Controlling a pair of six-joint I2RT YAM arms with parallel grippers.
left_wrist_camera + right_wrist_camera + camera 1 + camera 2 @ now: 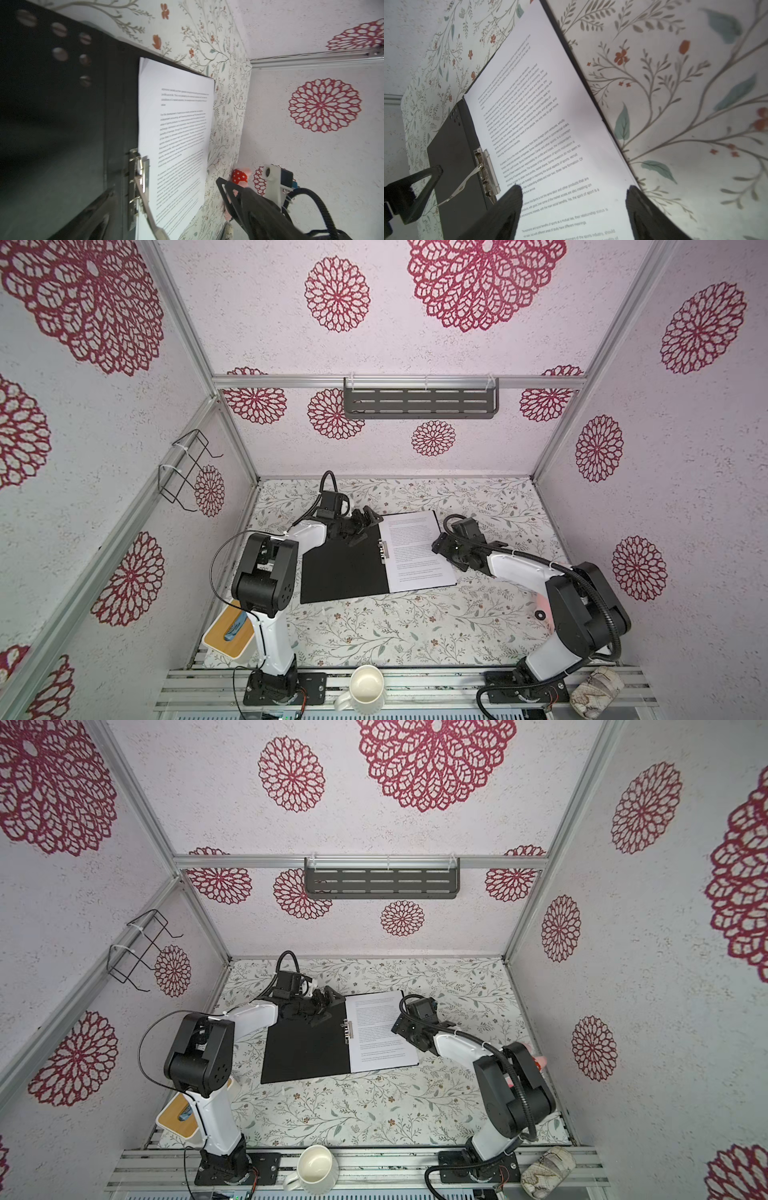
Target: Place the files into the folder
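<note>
Files (415, 551) along right edge of folder (340, 572)

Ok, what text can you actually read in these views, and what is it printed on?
"The economic and social benefits of sports": on the top sheet in the open folder, right wrist view.
"the spirit of sport is a": same sheet.
Other lines on it: too small or blurred.
No other text legible anywhere.
</note>
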